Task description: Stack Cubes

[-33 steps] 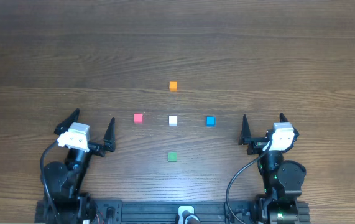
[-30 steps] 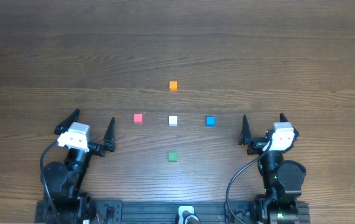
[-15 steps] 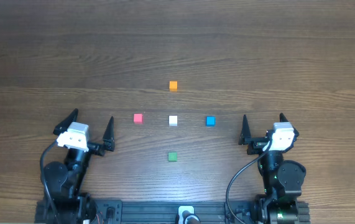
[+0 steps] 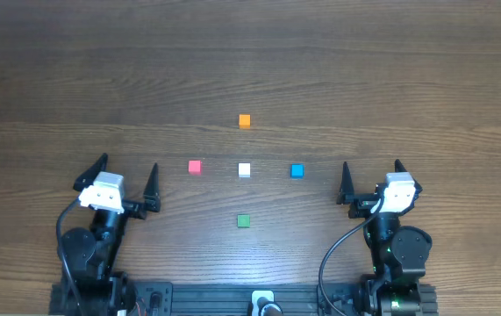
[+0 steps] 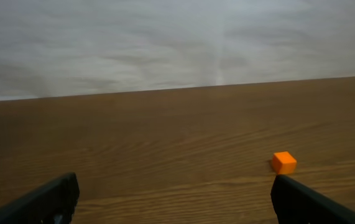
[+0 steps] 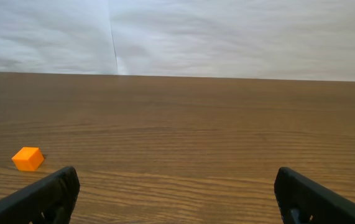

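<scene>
Five small cubes lie on the wooden table in the top view: an orange cube (image 4: 245, 121) farthest back, a pink cube (image 4: 195, 166), a white cube (image 4: 245, 169) and a blue cube (image 4: 297, 170) in a row, and a green cube (image 4: 243, 221) nearest the arms. My left gripper (image 4: 129, 181) stands open to the left of the cubes, holding nothing. To their right, my right gripper (image 4: 370, 180) is open and empty too. The orange cube (image 5: 283, 162) shows in the left wrist view and again (image 6: 28, 158) in the right wrist view.
The wooden table (image 4: 250, 61) stretches wide behind the cubes. A pale wall (image 6: 227, 37) rises beyond its far edge. Both arm bases sit on a black rail (image 4: 250, 298) at the near edge.
The left gripper has shifted very slightly to the left. The cubes and the right arm have not moved.
</scene>
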